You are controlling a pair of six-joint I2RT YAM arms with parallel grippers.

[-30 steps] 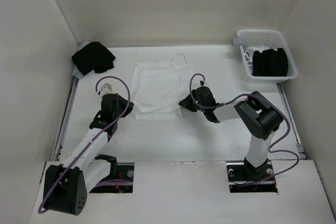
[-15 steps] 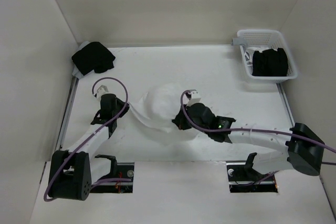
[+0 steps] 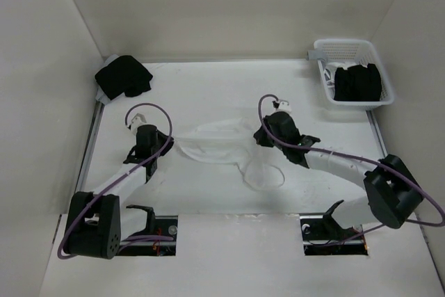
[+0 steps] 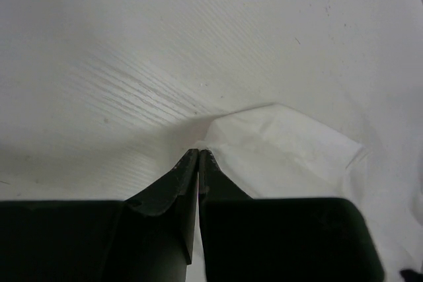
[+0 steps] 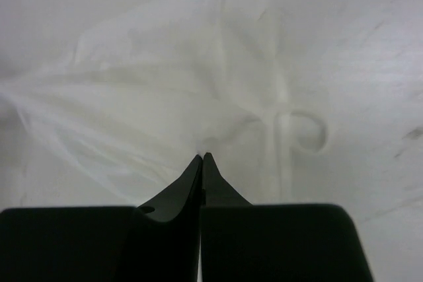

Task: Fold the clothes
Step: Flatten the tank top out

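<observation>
Currently mid-fold: left fingers (image 4: 190,173) and right fingers (image 5: 193,175) clench opposite ends of the camisole (image 3: 215,140); next, lower it doubled over.

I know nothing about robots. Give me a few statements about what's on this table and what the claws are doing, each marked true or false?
1. The left claw and the right claw are both pinched shut on the white top. True.
2. The white top lies flat and neatly spread out. False: it is bunched and pulled into a band between the two claws.
3. The white basket holds black clothes. True.
4. The black garment in the far left corner sits in a second basket. False: it lies straight on the table.
</observation>
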